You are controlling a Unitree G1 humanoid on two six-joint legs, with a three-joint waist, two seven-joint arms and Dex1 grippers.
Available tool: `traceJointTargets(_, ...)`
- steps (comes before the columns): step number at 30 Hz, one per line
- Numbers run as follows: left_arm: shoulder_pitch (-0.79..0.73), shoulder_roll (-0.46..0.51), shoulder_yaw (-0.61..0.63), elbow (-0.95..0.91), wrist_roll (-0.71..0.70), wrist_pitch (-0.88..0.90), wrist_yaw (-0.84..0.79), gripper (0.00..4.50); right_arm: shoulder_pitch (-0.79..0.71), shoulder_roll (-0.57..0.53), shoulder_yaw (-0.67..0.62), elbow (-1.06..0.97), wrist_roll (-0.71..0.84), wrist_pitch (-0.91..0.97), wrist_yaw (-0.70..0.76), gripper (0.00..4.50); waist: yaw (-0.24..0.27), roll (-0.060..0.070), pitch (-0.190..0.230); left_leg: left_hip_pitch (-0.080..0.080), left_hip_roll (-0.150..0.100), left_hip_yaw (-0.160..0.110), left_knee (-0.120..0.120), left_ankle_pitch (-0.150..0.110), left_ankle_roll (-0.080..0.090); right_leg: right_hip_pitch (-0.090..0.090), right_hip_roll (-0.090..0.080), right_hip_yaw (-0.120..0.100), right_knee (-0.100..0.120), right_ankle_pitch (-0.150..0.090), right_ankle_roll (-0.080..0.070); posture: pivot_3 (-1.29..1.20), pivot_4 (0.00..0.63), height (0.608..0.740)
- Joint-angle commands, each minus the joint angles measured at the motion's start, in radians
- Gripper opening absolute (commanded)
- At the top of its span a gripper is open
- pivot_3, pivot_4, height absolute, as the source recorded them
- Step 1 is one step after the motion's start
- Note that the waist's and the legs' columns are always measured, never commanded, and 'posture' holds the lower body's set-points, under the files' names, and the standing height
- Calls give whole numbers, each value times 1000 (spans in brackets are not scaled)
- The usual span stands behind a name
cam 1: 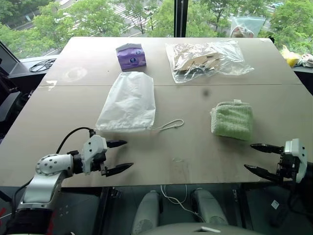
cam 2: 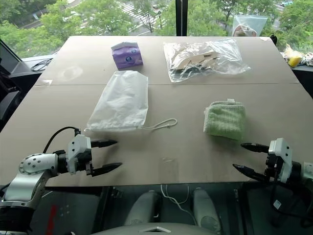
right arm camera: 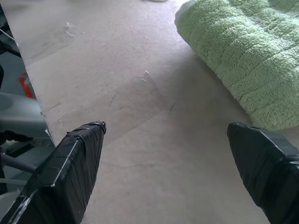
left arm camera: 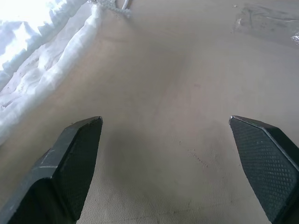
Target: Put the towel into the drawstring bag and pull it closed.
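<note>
The surface (cam 1: 195, 156) carries everything. The drawstring bag (cam 1: 128, 103) lies flat, long axis running 12 to 6 o'clock, its cord loop (cam 1: 168, 125) and mouth nearest the left hand (cam 1: 120, 156), at that hand's 12 o'clock. The towel (cam 1: 233, 120) lies at the right hand's (cam 1: 257, 157) 11 o'clock, the nearer arm. Both hands hover spread apart, empty.

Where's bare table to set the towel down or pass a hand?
Free: the strip between the drawstring bag and the towel, and the near edge between the left gripper and right gripper. Crowded: far side, tissue box and plastic bag.
</note>
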Motion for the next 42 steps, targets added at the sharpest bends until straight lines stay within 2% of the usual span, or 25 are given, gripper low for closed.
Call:
traceJointTargets(1,-7,1,5,9,7,-34,-3,4500,14,-8,-19,-26,12,3,15,4465,0,0,0,0,0,0,0,0,0,0,0,0,0,0,0,0,150,740)
traceJointTargets(18,-7,-10,16,52,-29,-51,-73,4500,9,-4,-23,-32,16,24,8,4465,0,0,0,0,0,0,1,0,0,1,0,0,0,0,0,0,150,740)
traceJointTargets(26,-12,-21,60,36,-132,42,-64,4500,41,14,-30,-199,81,100,-31,4465,0,0,0,1,0,0,2,0,0,1,0,0,3,0,0,0,150,740)
traceJointTargets(30,-22,-81,69,-8,-171,90,7,4500,57,69,-1,-354,139,169,-113,4465,1,0,0,1,0,-1,3,0,0,1,0,0,4,0,0,0,150,740)
traceJointTargets(36,40,-241,188,-147,-107,29,348,4500,75,150,17,-524,141,174,-235,4465,1,-1,-1,1,1,-1,5,0,0,1,0,0,6,0,0,0,150,740)
traceJointTargets(39,62,-272,185,-139,1,-75,424,4500,77,201,34,-583,134,163,-298,4465,3,-1,-1,2,1,-1,6,0,0,1,0,0,8,0,0,0,150,740)
traceJointTargets(42,6,-264,188,-33,90,-188,480,4500,80,236,74,-614,67,122,-342,4465,8,-2,-1,2,0,-1,8,0,0,1,1,0,9,0,0,0,150,740)
